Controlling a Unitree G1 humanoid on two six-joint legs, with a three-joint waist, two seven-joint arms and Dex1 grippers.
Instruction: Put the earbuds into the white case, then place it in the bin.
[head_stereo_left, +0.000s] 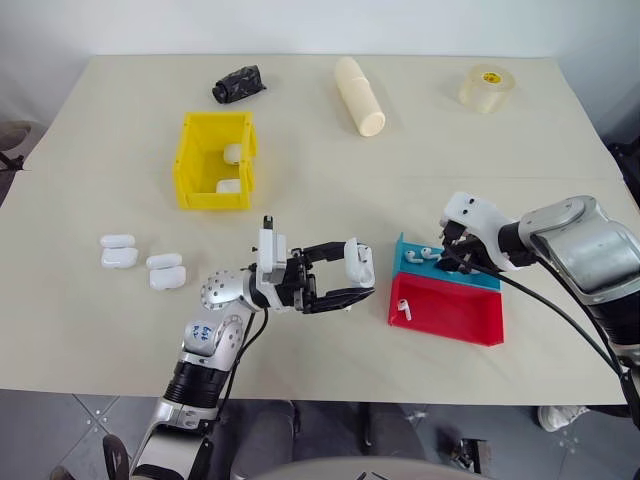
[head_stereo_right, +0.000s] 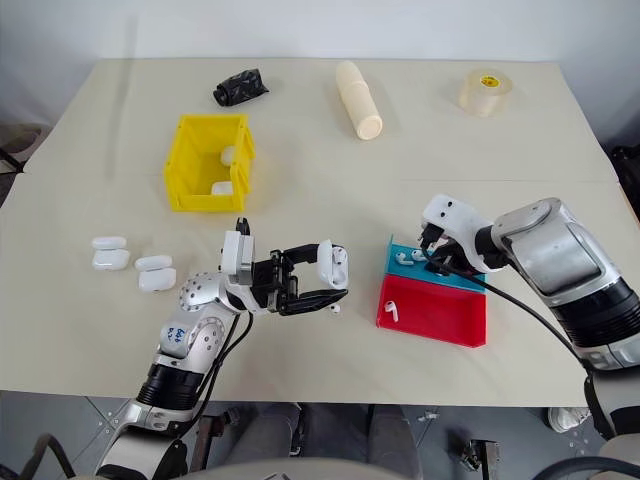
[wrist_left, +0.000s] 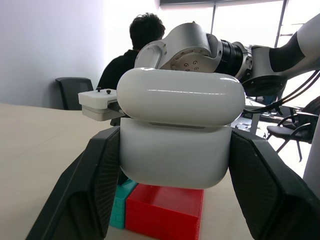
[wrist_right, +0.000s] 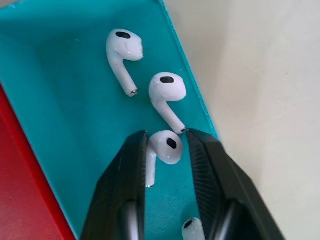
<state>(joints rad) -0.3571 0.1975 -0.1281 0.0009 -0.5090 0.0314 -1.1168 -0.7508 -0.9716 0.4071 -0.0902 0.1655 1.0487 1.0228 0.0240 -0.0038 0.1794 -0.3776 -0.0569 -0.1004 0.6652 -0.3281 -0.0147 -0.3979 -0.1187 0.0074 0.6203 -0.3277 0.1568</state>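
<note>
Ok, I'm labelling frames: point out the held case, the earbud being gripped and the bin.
White case (wrist_left: 182, 132): left wrist view, body front.
Earbud (wrist_right: 169, 146): right wrist view, rounded head.
Bin (head_stereo_left: 184, 165): left eye view, left wall.

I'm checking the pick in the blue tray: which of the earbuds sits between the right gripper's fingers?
The earbud between the right gripper's fingers, the one farthest down the blue tray. Two more lie free beyond the fingertips; a fourth peeks beside a finger.
</note>
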